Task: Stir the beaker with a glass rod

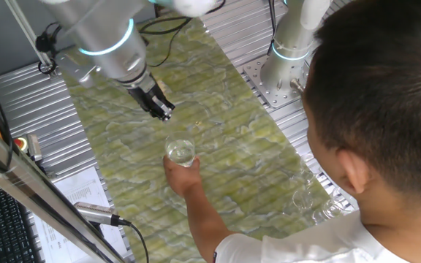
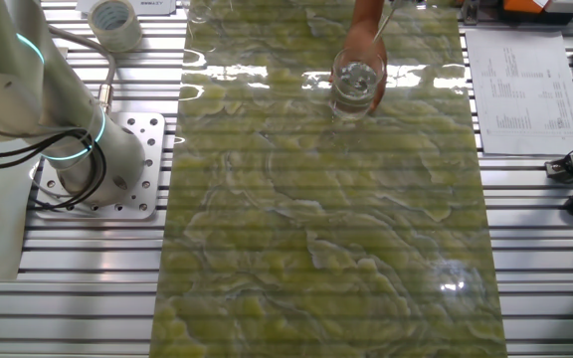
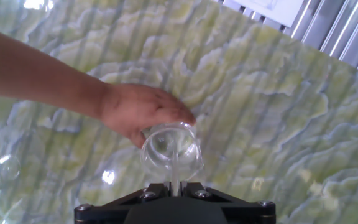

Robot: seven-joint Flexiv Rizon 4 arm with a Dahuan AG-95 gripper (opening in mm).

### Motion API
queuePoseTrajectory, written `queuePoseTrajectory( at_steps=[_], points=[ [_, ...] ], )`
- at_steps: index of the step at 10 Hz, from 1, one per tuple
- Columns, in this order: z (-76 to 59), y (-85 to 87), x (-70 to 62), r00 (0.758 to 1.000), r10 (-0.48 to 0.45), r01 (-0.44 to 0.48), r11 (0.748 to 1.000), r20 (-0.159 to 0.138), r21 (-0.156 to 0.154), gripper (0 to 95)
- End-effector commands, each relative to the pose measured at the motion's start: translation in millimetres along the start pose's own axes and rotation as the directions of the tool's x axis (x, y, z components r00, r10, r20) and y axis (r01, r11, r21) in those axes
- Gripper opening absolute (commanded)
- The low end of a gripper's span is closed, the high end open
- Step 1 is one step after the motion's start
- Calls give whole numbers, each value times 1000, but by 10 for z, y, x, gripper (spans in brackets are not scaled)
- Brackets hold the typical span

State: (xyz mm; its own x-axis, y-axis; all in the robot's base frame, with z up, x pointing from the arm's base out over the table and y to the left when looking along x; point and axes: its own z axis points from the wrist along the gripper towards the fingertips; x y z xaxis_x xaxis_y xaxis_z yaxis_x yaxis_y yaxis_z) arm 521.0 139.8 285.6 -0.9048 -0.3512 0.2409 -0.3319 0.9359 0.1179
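Green marbled mat [image 1: 247, 157], beaker [image 1: 180, 152] just below robot hand [image 1: 165, 113]

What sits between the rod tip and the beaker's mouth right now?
Nothing visible blocks it. In the hand view the glass rod runs from the end effector straight to the beaker mouth. A person's hand grips the beaker's side, beside the path rather than across it.

Hand [image 2: 364, 45] grips beaker [image 2: 356, 85] on mat [image 2: 326, 229].
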Motion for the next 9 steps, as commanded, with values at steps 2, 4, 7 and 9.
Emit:
queuePoseTrajectory(
  at_steps=[2, 4, 7, 9],
  points=[
    [10, -16, 17, 996, -68, 73, 992, -52, 101, 0],
    [10, -17, 17, 997, -71, 74, 990, -26, 118, 0],
    [10, -17, 16, 996, -83, 76, 987, 38, 144, 0],
    [11, -17, 17, 993, -93, 82, 985, 70, 149, 0]
  ],
)
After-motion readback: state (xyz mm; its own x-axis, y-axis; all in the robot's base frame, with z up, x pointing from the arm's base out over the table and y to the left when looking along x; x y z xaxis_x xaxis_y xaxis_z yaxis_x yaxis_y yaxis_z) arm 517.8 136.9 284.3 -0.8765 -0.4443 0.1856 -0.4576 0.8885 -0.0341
